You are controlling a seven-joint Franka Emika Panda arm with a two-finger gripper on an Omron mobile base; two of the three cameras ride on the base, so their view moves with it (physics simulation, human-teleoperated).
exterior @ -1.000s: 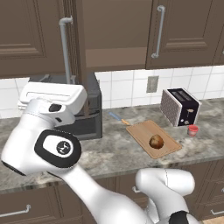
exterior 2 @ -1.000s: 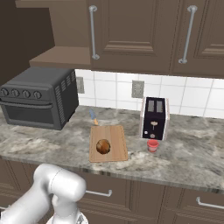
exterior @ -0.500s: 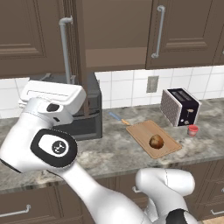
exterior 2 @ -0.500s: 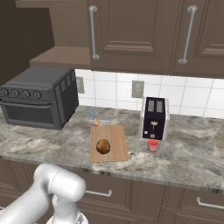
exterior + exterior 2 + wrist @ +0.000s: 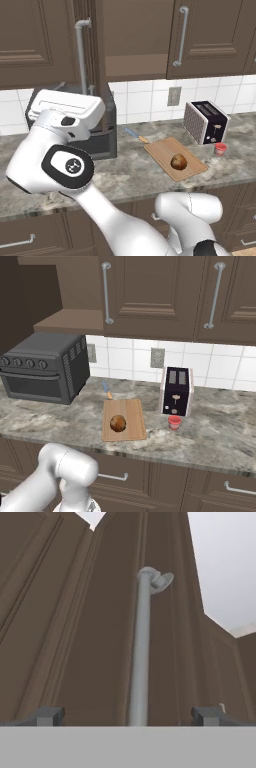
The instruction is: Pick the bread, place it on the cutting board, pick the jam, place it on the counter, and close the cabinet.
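Closing cabinet [image 5: 92,55]: hand [image 5: 129,716] spread wide, straddling door handle [image 5: 142,647]. Best to press flat beside handle, pushing steadily.

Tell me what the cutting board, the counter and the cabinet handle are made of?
The cutting board looks like pale, matte wood, plain light tan. The counter seems to be polished stone, with grey-brown marbled veining. The cabinet handle looks like brushed metal, a smooth silver-grey bar. Everything is rendered, so these are only looks.
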